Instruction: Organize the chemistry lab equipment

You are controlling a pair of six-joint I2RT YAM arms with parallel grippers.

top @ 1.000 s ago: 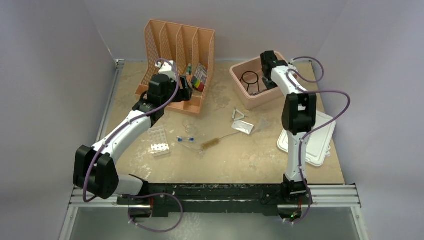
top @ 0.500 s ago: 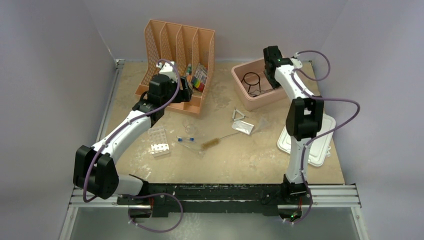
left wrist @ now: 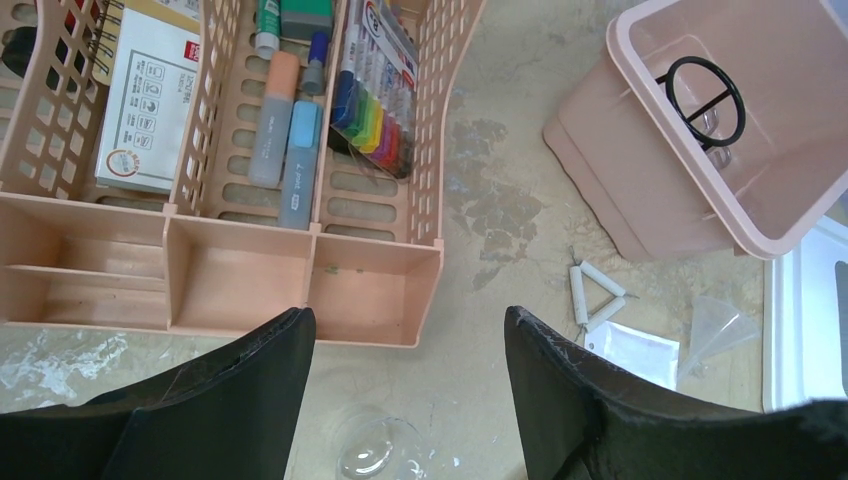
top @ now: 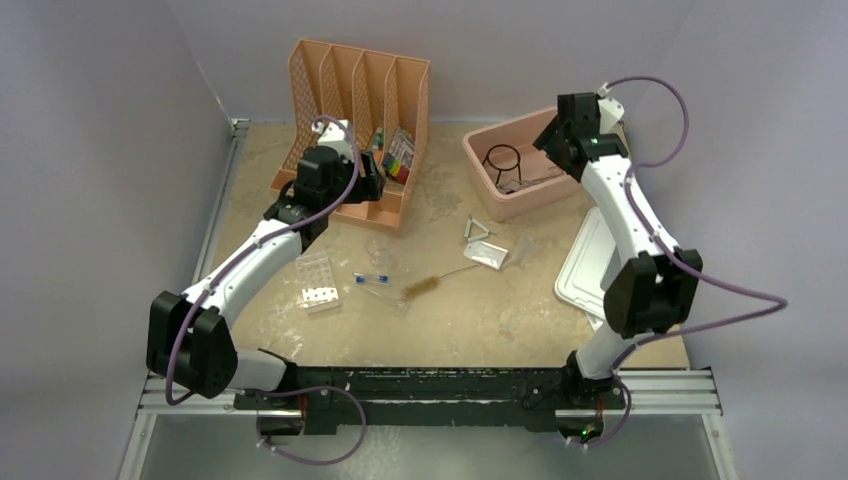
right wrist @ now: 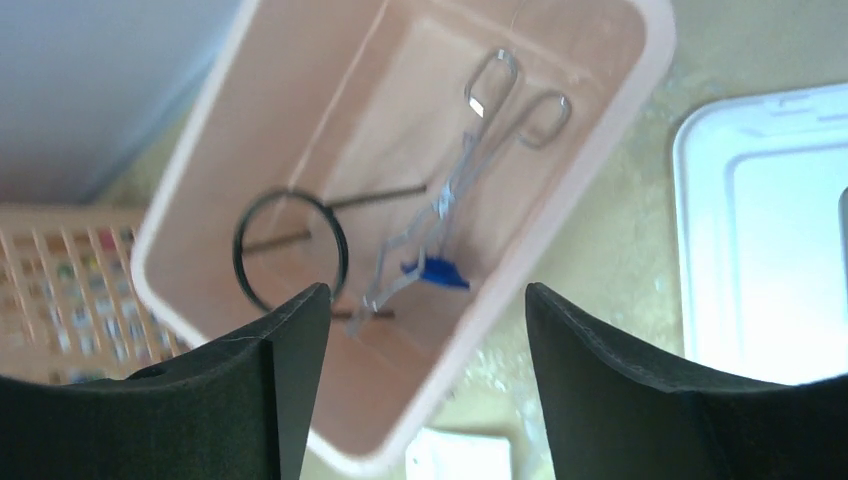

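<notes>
Two things, shiny metal tongs (right wrist: 445, 195) and a black wire ring (right wrist: 278, 240), lie in the pink plastic tub (right wrist: 565, 195). Left gripper (left wrist: 408, 320) and right gripper (right wrist: 427, 292) gape wide, empty. Next: probably reach for the white lid.

Lighting is even and soft; shadows are faint. Right wrist view is blurred, the lid (right wrist: 770, 230) overexposed.

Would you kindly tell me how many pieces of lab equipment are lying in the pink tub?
2: the black wire ring at the pink tub's end nearer the organizer, and the metal tongs beside it. A blue bit at their tips may be part of them.
</notes>
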